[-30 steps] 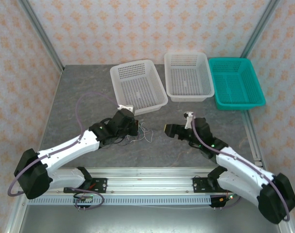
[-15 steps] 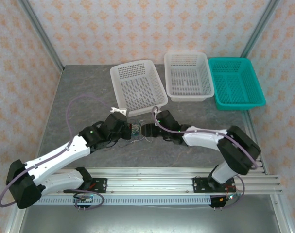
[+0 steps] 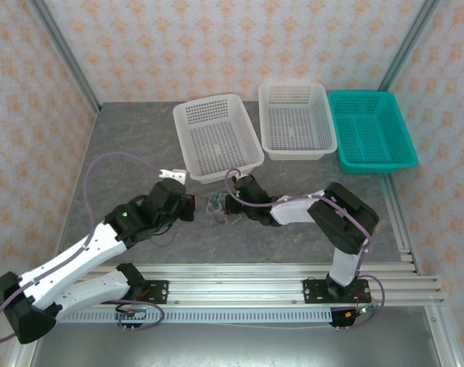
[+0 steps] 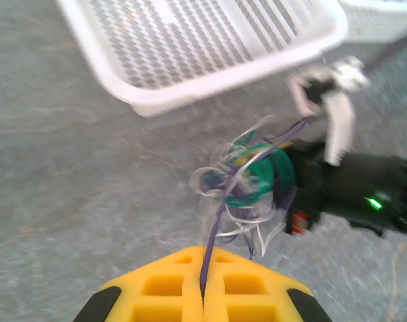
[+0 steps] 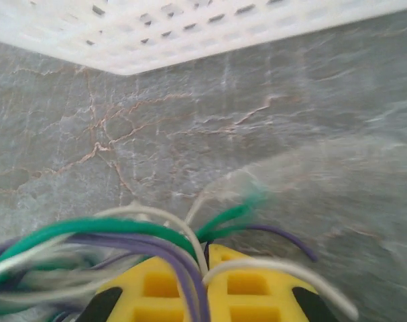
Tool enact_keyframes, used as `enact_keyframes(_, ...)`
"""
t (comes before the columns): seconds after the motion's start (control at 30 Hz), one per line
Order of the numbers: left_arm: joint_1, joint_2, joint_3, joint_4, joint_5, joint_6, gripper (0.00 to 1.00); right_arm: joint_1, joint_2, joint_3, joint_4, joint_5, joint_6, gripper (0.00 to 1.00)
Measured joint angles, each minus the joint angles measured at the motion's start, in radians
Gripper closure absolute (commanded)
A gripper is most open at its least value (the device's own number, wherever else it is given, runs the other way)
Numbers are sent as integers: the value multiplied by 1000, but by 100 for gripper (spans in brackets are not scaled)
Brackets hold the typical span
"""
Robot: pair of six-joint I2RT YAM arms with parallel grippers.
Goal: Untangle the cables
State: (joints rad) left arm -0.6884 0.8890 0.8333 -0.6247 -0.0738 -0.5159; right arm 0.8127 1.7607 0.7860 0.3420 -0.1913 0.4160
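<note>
Separation of one strand from the knot, by the look of it. Nearest, left pincer (image 4: 203,295) pressed together on a single dark purple strand (image 4: 215,231) running up into the tangle. Just beyond, cables (image 4: 247,181) bunched in a loose knot of teal, white and purple loops, between the two arms, on or just above the tabletop (image 3: 124,138) — hard to tell which. Right pincer (image 5: 206,282) closed at the knot's far side, purple and white strands caught at its seam. Farther back, white basket (image 3: 184,144), near the knot but apart. Next, probably: opening the right pincer, then closing it again.
</note>
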Motion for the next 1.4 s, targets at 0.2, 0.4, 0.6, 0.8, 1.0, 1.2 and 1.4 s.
enact_keyframes(0.2, 397, -22, 27, -82, 199, 30, 100, -62, -232, -40, -42, -2, 140, 100)
enact_keyframes(0.4, 586, 18, 56, -83, 546, 104, 100, -183, -440, -151, -104, -153, 278, 100)
enact_keyframes(0.6, 638, 32, 56, -85, 743, 141, 100, -360, -659, -203, -253, -271, 331, 100)
enact_keyframes(0.8, 649, 21, -27, 6, 880, 137, 100, -490, -759, -272, -328, -341, 286, 100)
enact_keyframes(1.0, 403, 21, -179, 126, 713, 88, 100, -482, -681, -339, -386, -232, 245, 78)
enact_keyframes(1.2, 348, 34, -270, 211, 595, 30, 100, -477, -606, -345, -454, -203, 227, 58)
enact_keyframes(1.4, 293, 83, -273, 251, 512, 18, 100, -477, -681, -262, -565, -166, 165, 47)
